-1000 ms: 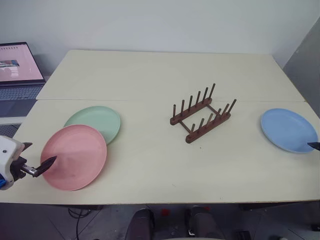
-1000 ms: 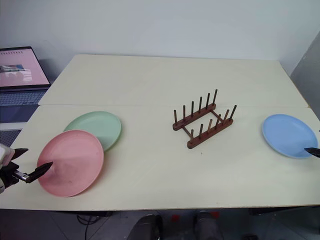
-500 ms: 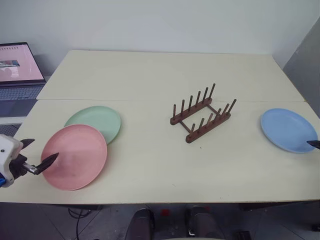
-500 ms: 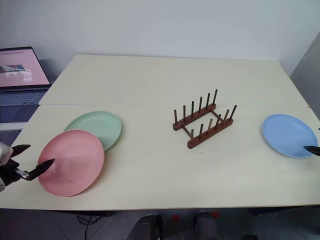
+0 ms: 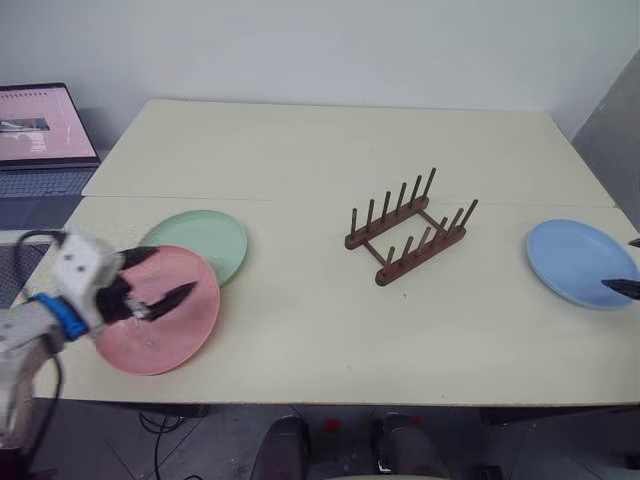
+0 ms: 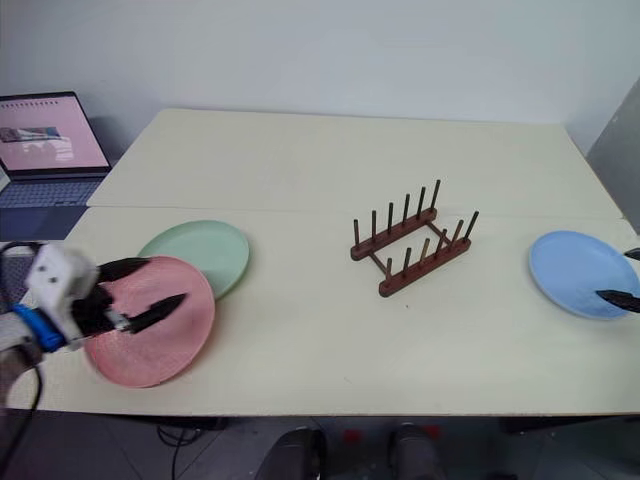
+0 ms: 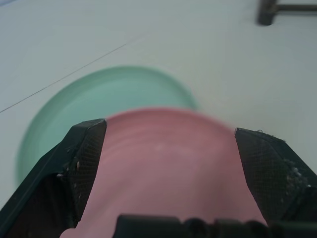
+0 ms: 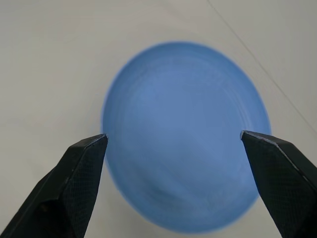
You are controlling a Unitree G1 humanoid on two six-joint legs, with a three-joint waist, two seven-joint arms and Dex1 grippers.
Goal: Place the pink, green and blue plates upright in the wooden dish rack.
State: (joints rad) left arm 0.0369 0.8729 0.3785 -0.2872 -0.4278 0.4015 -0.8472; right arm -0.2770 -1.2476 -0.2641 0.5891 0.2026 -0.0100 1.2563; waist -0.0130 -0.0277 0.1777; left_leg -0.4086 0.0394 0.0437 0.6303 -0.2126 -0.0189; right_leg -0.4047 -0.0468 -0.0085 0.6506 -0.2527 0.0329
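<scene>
The pink plate lies flat near the table's front left, overlapping the edge of the green plate behind it. My left gripper is open and hovers over the pink plate's left part; in the left wrist view the pink plate shows between the fingers, with the green plate beyond. The blue plate lies flat at the right edge. Open too, my right gripper sits at its right rim, the blue plate showing between its fingers. The wooden dish rack stands empty in the middle.
An open laptop stands off the table at the far left. A seam runs across the cream table. A grey panel rises at the far right. Wide bare tabletop surrounds the rack.
My left gripper has swung right, from beside the pink plate's left rim to over the plate. The right gripper has barely moved. The plates and rack stay put.
</scene>
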